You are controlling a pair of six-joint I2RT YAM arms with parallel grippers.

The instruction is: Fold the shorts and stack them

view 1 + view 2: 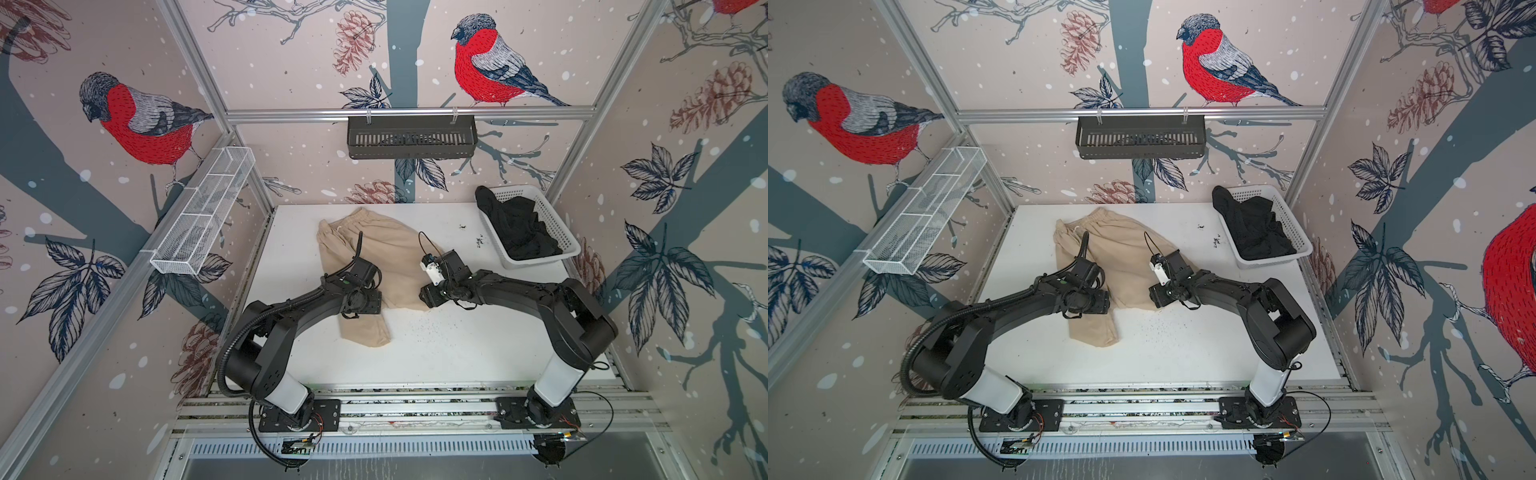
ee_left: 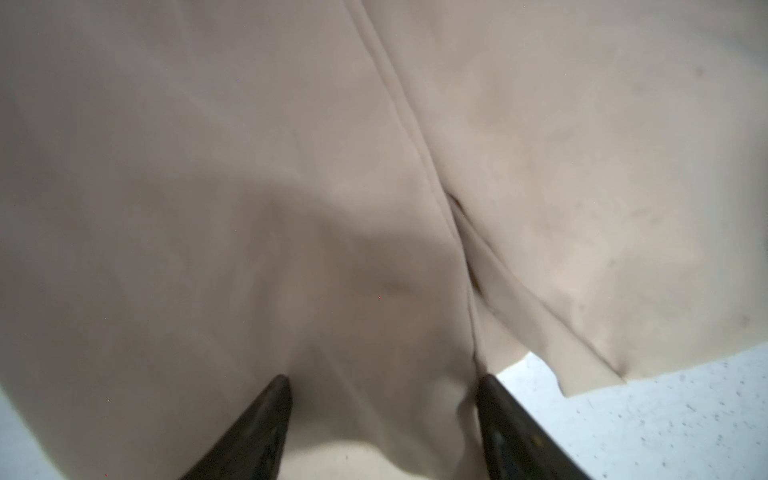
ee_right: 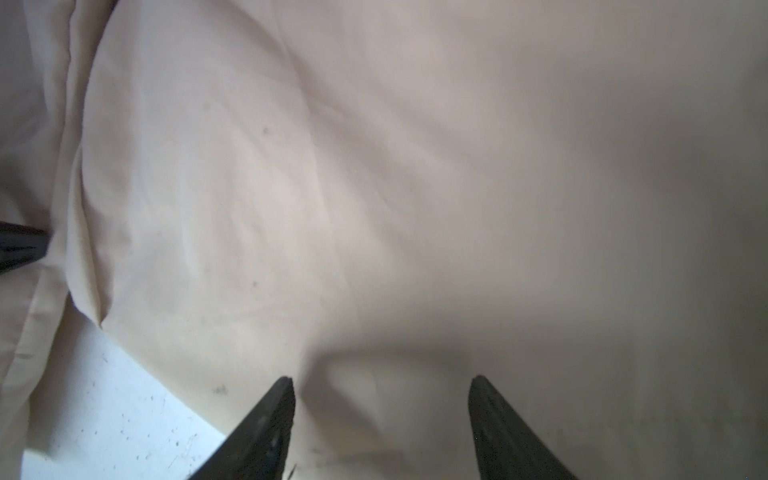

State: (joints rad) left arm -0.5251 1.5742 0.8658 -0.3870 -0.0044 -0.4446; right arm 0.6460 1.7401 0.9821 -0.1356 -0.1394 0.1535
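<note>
A pair of beige shorts [image 1: 395, 259] [image 1: 1125, 257] lies spread on the white desk [image 1: 457, 353], left of its middle in both top views. Its gathered elastic waist [image 1: 359, 216] is toward the back wall, with a bit of white drawstring [image 1: 338, 229] showing at the left end. One leg [image 1: 368, 332] reaches toward the front and the other fans out to the right. The cloth is smooth with soft creases and a long seam [image 2: 409, 120], and a few faint dark specks mark it. The left pincer [image 2: 384, 382] is down on the front leg near the crotch. Its two black fingers [image 2: 266, 424] stand apart, tips pressed into the beige cloth, with a low hump of cloth between them. The right pincer [image 3: 380, 380] sits on the right leg close to its hem, also spread apart, with both tips touching the cloth and nothing clamped. Dark crumbs speckle the desk beside the hem. At the far right corner, black shorts [image 1: 515, 228] lie crumpled in a white basket [image 1: 555, 224], one end draped over its back rim.
</note>
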